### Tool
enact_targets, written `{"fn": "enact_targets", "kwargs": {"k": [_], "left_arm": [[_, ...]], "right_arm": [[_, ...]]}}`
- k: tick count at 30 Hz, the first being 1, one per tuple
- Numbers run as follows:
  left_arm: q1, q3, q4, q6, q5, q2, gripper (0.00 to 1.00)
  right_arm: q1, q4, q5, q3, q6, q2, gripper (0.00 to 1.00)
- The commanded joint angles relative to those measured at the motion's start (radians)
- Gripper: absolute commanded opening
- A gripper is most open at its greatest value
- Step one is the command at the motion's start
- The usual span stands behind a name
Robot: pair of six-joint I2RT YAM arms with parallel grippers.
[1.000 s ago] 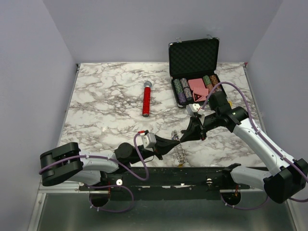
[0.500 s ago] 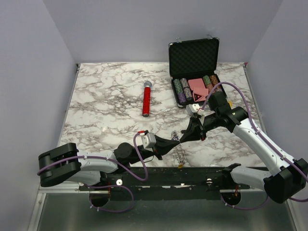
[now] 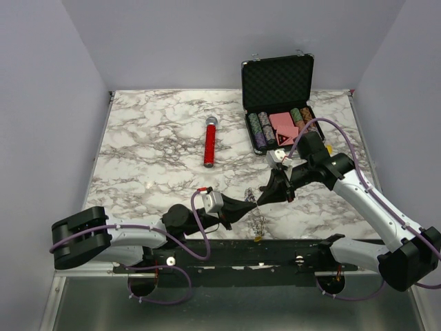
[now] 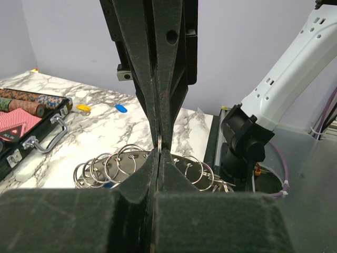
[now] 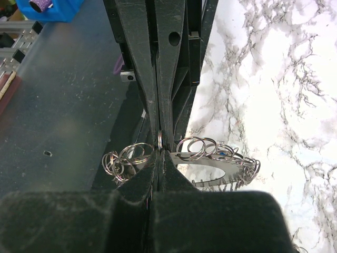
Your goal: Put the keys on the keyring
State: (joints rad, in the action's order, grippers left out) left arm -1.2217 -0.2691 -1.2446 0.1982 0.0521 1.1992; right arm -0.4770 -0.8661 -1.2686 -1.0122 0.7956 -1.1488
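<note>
Top view: the left hand (image 3: 249, 201) and right hand (image 3: 266, 194) are meeting tip to tip at the worktop's (image 3: 151, 152) near edge, with the keyring (image 3: 258, 221) just beside them. The open case (image 3: 278, 83) is holding poker chips (image 3: 260, 129).
Left wrist: both hands are pressing together, seemingly pinching one keyring loop.
Right wrist: opposing pulls are risking the thin loop slipping free

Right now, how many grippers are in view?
2. The left gripper and the right gripper meet tip to tip near the table's front edge, both shut on the keyring.
</note>
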Motion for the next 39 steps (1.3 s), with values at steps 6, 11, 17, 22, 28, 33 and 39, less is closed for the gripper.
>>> {"fn": "enact_targets", "kwargs": {"k": [6,11,17,22,28,33,39], "left_arm": [[-0.010,-0.028,-0.009,-0.019,-0.015,-0.036,0.00],[-0.012,-0.027,-0.009,-0.019,-0.017,-0.038,0.00],[-0.013,-0.021,-0.010,-0.019,-0.021,-0.043,0.00],[-0.012,-0.015,-0.019,-0.016,-0.026,-0.046,0.00],[-0.013,-0.004,-0.041,-0.011,-0.035,-0.050,0.00],[-0.012,0.005,-0.059,-0.006,-0.041,-0.053,0.00],[-0.013,0.014,-0.078,-0.002,-0.044,-0.061,0.00]], "right_arm": [[-0.006,-0.034,0.029,0.001,0.013,0.011,0.00],[-0.006,-0.033,0.029,0.000,0.011,0.012,0.00],[-0.008,-0.025,0.026,0.003,0.004,0.012,0.00],[-0.008,-0.017,0.021,0.004,-0.006,0.012,0.00],[-0.006,-0.002,0.011,0.006,-0.022,0.012,0.02],[-0.005,0.009,-0.006,0.012,-0.036,0.014,0.12],[-0.006,0.024,-0.029,0.011,-0.058,0.014,0.17]]}}
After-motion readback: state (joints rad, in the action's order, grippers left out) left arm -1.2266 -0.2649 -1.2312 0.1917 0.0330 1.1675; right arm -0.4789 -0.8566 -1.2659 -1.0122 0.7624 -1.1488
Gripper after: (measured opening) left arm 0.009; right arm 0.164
